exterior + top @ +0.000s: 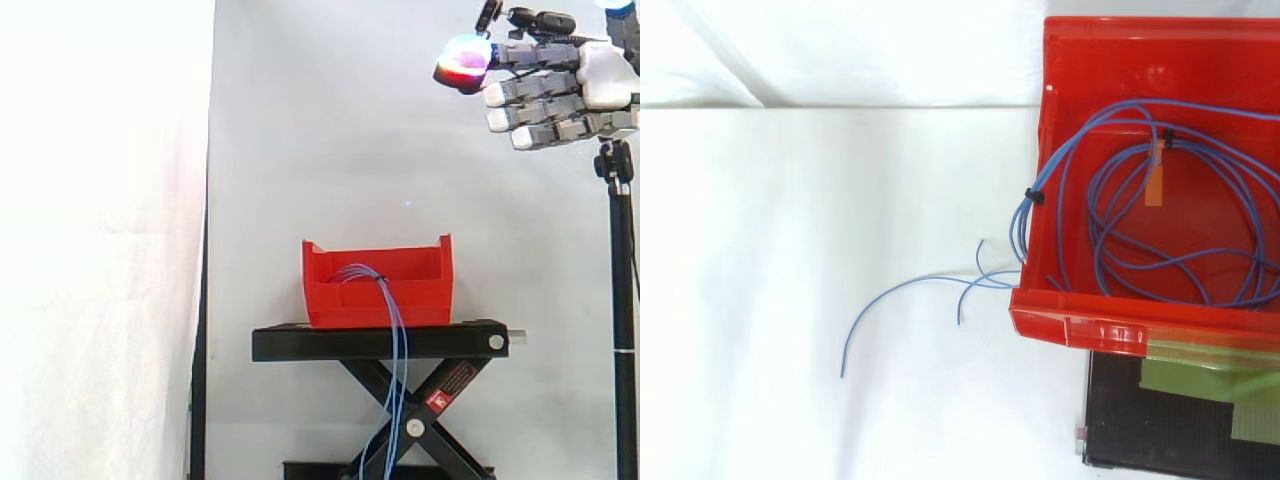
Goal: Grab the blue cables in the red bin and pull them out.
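Right now our hand (pixel 598 85) hangs high above and to the right of the red bin (pixel 420 300), well apart from it, its fingers stretched out straight and close together, pointing left and holding nothing; one fingertip (pixel 463 62) glows red and white. So we judge the step to be the approach, with the grab not yet begun. The blue cables (pixel 1028 205) lie coiled in loose loops on the bin floor. They are gathered by a small black tie (pixel 1033 196) where they cross the wall, and a second tie (pixel 1167 140) sits beside an orange tag (pixel 1154 185). From the first tie the loose ends (pixel 900 290) spill over the wall and, in the side view, hang down past the black stand (pixel 380 342). To do this well, we would bring the hand down over the bin's open top and aim for the bundled part near a tie, where the strands run together, rather than for the scattered loops. Thin cable can slip between thick pads, so we would curl the fingers right round the bundle with the thumb closing under it. We would keep clear of the bin's rim on the way down, since a knock could shift the bin on its stand. Then we would lift steadily upward so the coil follows without snagging on the wall
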Tool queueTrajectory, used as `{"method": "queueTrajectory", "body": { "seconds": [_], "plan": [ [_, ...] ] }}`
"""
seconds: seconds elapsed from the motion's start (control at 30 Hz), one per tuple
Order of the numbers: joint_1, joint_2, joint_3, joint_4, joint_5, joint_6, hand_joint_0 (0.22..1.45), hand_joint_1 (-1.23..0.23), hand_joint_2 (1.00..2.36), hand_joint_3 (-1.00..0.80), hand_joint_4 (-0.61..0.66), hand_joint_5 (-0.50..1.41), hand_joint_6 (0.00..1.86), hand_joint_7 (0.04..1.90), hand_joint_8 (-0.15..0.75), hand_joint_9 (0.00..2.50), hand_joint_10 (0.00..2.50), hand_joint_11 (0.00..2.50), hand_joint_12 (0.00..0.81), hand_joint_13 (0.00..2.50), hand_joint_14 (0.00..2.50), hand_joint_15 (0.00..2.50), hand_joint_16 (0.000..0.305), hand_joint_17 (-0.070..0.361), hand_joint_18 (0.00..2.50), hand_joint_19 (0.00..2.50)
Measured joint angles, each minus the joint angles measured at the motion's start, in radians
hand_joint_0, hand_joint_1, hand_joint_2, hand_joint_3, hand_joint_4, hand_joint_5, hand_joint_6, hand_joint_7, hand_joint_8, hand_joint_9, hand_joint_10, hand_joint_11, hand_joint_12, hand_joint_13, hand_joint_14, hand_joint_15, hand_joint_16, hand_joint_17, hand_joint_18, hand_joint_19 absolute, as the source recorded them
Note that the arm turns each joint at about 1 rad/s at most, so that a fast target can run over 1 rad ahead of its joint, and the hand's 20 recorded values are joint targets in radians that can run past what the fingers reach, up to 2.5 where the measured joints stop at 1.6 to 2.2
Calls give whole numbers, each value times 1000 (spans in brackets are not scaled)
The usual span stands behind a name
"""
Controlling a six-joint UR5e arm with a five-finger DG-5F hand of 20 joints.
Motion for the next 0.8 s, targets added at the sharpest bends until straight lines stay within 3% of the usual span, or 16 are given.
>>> {"method": "queueTrajectory", "body": {
  "seconds": [0.1,0.33,0.63,0.8],
  "plan": [
    [9,0,0,9,17,-39,776,-763,1000,-1000,152,249,7,185,227,424,4,110,304,307,8,235,43,97,214,420],
    [33,-1,0,49,111,-60,775,-763,1000,-1000,150,243,7,182,228,417,4,107,304,303,8,230,43,97,209,421],
    [56,-26,0,78,141,-61,775,-763,1000,-1000,151,241,7,187,227,417,3,102,306,297,10,235,43,97,204,422],
    [73,-29,0,101,176,-59,775,-763,1000,-1000,150,242,6,182,227,417,4,103,305,297,8,228,43,97,203,414]
  ]
}}
